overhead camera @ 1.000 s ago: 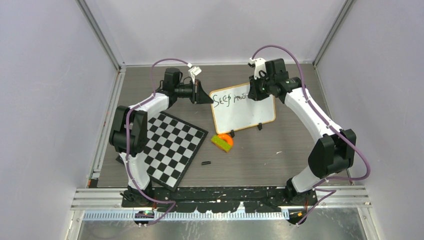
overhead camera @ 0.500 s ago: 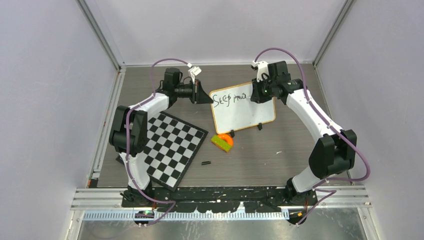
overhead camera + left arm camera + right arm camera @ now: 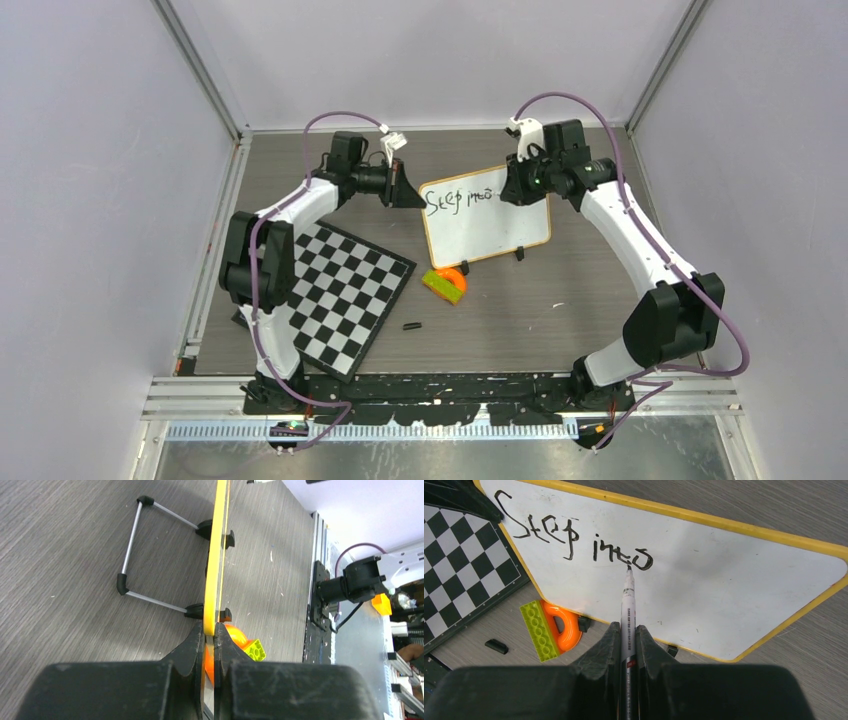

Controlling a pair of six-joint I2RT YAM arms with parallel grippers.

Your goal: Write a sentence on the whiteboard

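Note:
The whiteboard (image 3: 490,232) stands tilted on its feet at the back middle of the table. My left gripper (image 3: 410,192) is shut on its left edge, and the left wrist view shows the yellow frame (image 3: 215,570) edge-on between my fingers (image 3: 197,645). My right gripper (image 3: 626,627) is shut on a white marker (image 3: 628,605). The marker's tip touches the board (image 3: 724,585) at the end of the sentence (image 3: 574,542), which reads "Step into" in one line. In the top view my right gripper (image 3: 512,188) is at the board's upper right.
A black-and-white chequered board (image 3: 345,295) lies left of the whiteboard. An orange and green brick toy (image 3: 445,283) sits just in front of the whiteboard's lower left corner. A small black cap (image 3: 411,326) lies nearer. A wire stand (image 3: 130,555) props the whiteboard from behind.
My right gripper with the marker has shifted a little to the right along the first line, and the word "into" now shows in full. The left arm has not moved.

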